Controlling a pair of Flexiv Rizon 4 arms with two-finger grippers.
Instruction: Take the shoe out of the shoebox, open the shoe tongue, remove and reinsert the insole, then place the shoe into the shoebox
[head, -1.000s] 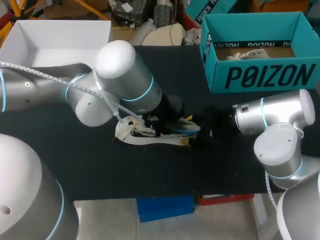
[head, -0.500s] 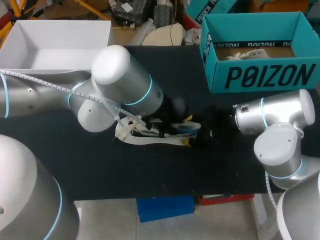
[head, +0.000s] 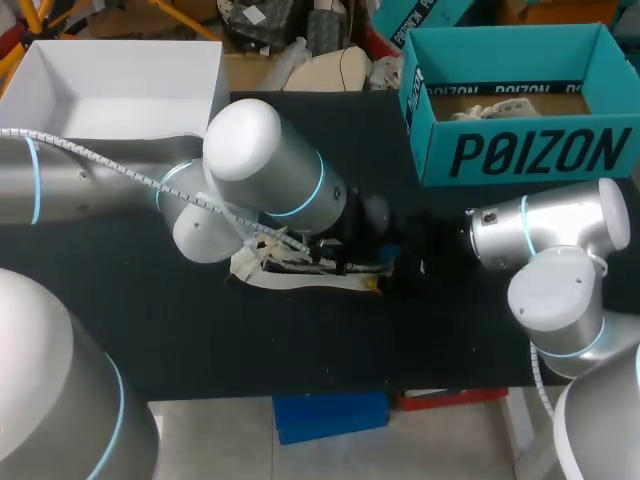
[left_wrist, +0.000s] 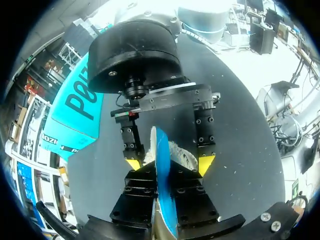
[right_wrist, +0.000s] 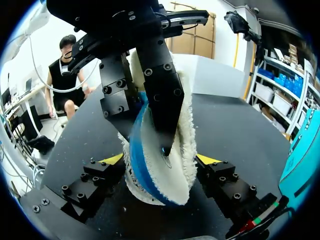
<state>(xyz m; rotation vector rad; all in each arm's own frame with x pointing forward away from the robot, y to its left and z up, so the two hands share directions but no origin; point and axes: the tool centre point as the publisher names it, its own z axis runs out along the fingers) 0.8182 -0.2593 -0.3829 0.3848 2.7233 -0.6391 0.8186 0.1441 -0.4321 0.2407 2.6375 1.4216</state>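
**Clearances.** The black worktop (head: 200, 340) has a broad bare strip along its near edge, in front of the shoe. There is a second bare area at the far side, between the two boxes. The open teal shoebox (head: 530, 150) stands at the far right corner. An open white box (head: 110, 80) stands at the far left corner. The left arm crosses in from the left, over the left half of the surface. The right arm is folded up at the right near edge, just in front of the shoebox.

**Shoe.** The pale shoe (head: 290, 272) lies near the middle of the worktop, outside the shoebox. It is partly covered by the left wrist and its laces are loose.

**Insole.** The insole (right_wrist: 172, 175) is still partly in the shoe. It is held on edge above the surface, between the two arms. One face is white fleece and the other face and the rim are blue.

**End effectors.**
- The left end effector (left_wrist: 161, 172) pinches the insole, with one finger on each face.
- The right end effector (right_wrist: 160, 160) faces it head-on. Its yellow tips are spread wide, one on either side of the shoe's heel. Firm contact by both tips cannot be confirmed.
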